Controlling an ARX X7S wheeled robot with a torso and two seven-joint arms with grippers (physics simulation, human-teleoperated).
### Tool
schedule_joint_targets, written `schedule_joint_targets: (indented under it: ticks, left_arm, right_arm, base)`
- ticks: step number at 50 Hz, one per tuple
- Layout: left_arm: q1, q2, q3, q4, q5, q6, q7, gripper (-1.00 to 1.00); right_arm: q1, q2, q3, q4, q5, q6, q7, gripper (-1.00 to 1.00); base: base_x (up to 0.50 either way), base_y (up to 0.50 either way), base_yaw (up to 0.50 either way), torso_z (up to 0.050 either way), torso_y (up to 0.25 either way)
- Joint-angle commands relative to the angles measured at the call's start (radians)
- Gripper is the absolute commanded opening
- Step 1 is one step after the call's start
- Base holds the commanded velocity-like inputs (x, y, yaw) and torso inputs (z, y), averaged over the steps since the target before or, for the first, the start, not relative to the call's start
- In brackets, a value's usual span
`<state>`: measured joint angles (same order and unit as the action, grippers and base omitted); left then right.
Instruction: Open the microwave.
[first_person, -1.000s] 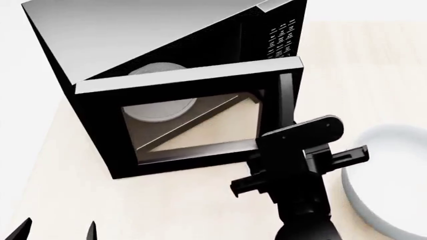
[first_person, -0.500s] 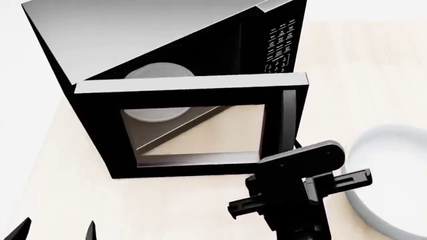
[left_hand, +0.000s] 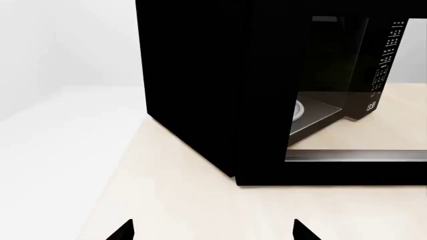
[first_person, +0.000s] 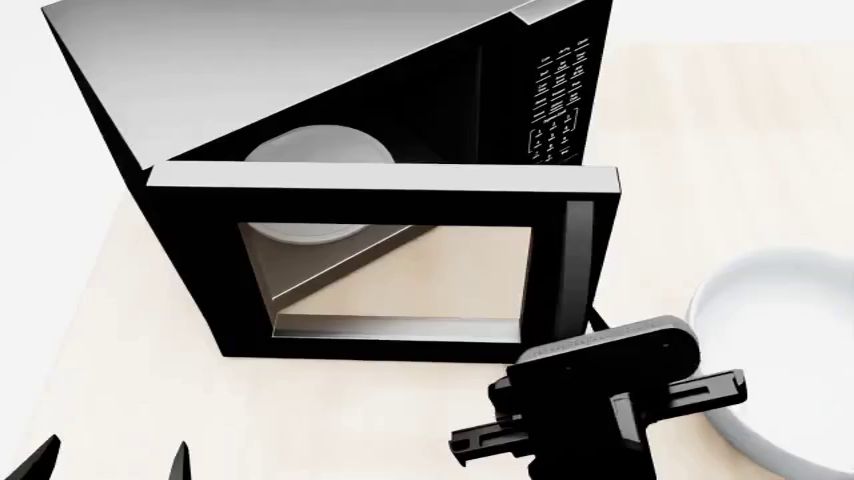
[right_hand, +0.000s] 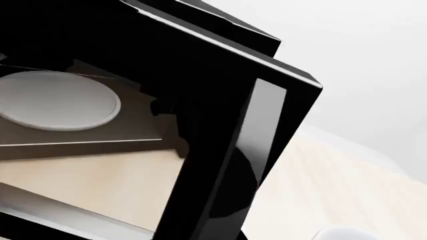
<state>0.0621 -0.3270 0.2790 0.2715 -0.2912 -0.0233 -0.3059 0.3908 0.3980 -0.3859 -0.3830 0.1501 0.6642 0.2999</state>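
At lower left of the head view, just two dark tips of the left gripper (first_person: 114, 462), set apart with nothing between them. Probably parked low there to stay out of the door's swing. Rest of that arm cut off by the frame edge.

Filling the upper left and centre, the microwave (first_person: 334, 90) on the pale table (first_person: 120, 380), turned at an angle. In front of it, the door (first_person: 387, 195), swung far out, so the job looks all but finished. Through the glass, and above the door's top edge, the white turntable plate (first_person: 320, 150). Partly masked by the door frame, though, and the hinge not visible at all. Right of centre, the keypad (first_person: 561, 100), with lettering too small to read.

On the door's right edge, the vertical bar handle (first_person: 578, 265). Just below it at lower centre-right, the right gripper (first_person: 601, 412), jaws nearly closed, at the handle's lower end and seemingly holding it. Hard to confirm any contact, since the gripper body covers the door's bottom corner. Likely placed there because that free edge gives the most leverage.

At far right, a white bowl (first_person: 787, 300), clipped by the frame edge and partly behind the gripper.
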Motion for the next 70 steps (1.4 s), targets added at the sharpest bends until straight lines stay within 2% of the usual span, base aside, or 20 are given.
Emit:
schedule_joint_targets:
  ticks: [1, 15, 46, 47, 70]
  left_arm:
    - [0.000, -0.003, 0.003, -0.002, 0.000, 0.003, -0.003, 1.00]
    - [-0.003, -0.004, 0.008, -0.007, -0.001, 0.005, -0.005, 1.00]
    - [-0.006, -0.011, 0.014, -0.002, -0.010, 0.002, -0.015, 1.00]
    - [-0.006, -0.011, 0.014, -0.003, -0.009, 0.003, -0.015, 1.00]
    - [-0.002, -0.020, 0.017, 0.007, -0.013, 0.006, -0.022, 1.00]
  right_arm:
    - [-0.038, -0.033, 0.008, 0.015, 0.198, -0.098, -0.087, -1.00]
    - [-0.084, -0.052, 0.072, 0.064, 0.251, -0.234, -0.125, -1.00]
    - [-0.088, -0.051, 0.059, 0.081, 0.245, -0.270, -0.127, -1.00]
    - [-0.084, -0.055, 0.062, 0.087, 0.245, -0.272, -0.123, 1.00]
    - [-0.114, -0.053, 0.090, 0.046, 0.237, -0.317, -0.078, 1.00]
  base:
    - [0.00, 0.00, 0.00, 0.000, 0.000]
    - [0.00, 0.00, 0.00, 0.000, 0.000]
    - [0.00, 0.00, 0.00, 0.000, 0.000]
    - [0.00, 0.00, 0.00, 0.000, 0.000]
    - [0.00, 0.00, 0.00, 0.000, 0.000]
